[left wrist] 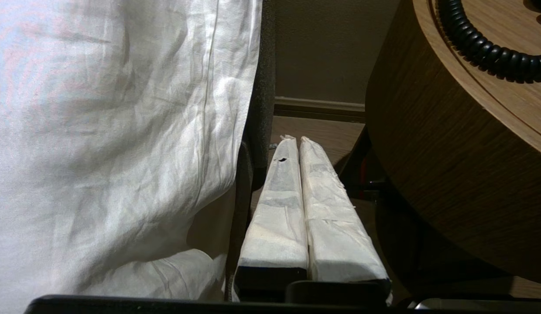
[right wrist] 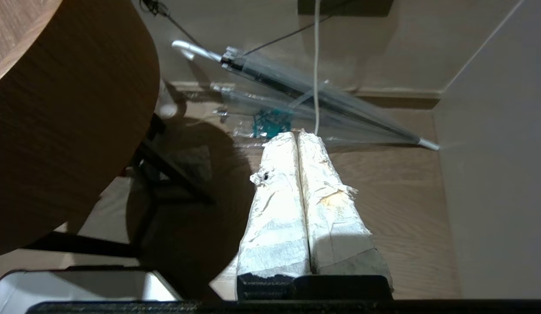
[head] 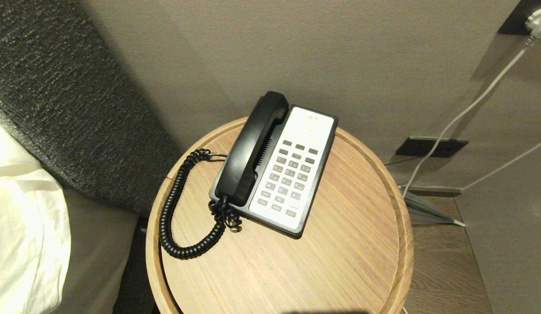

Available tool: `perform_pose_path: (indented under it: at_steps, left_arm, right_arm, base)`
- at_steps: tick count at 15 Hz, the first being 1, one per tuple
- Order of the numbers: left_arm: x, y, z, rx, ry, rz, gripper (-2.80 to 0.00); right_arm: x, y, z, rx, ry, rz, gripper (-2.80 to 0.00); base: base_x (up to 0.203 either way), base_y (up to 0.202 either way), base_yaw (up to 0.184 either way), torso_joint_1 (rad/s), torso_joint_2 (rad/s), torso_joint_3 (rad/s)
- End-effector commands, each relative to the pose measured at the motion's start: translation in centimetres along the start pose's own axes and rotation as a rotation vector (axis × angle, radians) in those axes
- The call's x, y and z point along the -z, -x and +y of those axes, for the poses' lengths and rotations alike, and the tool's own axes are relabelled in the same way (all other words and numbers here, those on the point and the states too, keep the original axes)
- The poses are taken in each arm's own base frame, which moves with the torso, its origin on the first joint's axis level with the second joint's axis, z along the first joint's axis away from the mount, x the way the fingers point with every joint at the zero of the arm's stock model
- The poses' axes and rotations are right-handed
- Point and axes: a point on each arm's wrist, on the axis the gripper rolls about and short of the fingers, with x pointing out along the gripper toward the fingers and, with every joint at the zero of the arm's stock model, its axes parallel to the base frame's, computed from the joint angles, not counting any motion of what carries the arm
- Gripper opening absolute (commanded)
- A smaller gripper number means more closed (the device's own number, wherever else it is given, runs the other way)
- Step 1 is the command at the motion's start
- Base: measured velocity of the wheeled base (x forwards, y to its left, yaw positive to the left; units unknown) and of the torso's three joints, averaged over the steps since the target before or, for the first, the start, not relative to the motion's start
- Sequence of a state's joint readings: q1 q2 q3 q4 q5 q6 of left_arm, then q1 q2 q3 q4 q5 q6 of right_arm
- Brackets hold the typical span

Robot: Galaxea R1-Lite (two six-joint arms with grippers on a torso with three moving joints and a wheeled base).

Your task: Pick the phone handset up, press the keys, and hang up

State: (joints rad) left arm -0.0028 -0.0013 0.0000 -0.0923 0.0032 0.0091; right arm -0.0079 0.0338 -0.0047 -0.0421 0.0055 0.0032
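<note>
Left hand [left wrist: 296, 140] pressed together beside table [left wrist: 449, 174] | right hand [right wrist: 299, 134] pressed together | phone handset [head: 253, 148] cradled on base [head: 296, 174]

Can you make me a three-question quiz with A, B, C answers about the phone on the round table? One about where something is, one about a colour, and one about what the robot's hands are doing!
1. Where is the phone handset?
A. on the floor
B. resting on the phone base
C. in a gripper

2. What colour is the coiled cord?
A. black
B. white
C. red

3. How are the left gripper and the right gripper?
A. both wide open
B. one holds the cord
C. both shut and empty

Answers:
1 B, the handset lies along the base's left side on the round table.
2 A, the cord's loops are black.
3 C, each wrist view shows taped fingers pressed together beside the table, holding nothing.
</note>
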Motion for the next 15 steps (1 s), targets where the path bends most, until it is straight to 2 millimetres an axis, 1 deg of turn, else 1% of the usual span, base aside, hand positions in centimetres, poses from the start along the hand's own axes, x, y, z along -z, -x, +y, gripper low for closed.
perform_pose_path:
  at_steps: [1, 15]
  left_arm:
    - [1.12, -0.22, -0.01, 0.001, 0.000, 0.040, -2.80]
    - [1.12, -0.22, -0.01, 0.001, -0.005, 0.040, -2.80]
  right_arm:
    - [0.77, 0.06, -0.01, 0.007, -0.020, -0.007, -2.80]
    - [0.77, 0.06, -0.01, 0.007, -0.027, -0.007, -2.80]
  base:
    - [0.000, 0.000, 0.000, 0.000, 0.00, 0.000]
    - [0.000, 0.000, 0.000, 0.000, 0.00, 0.000]
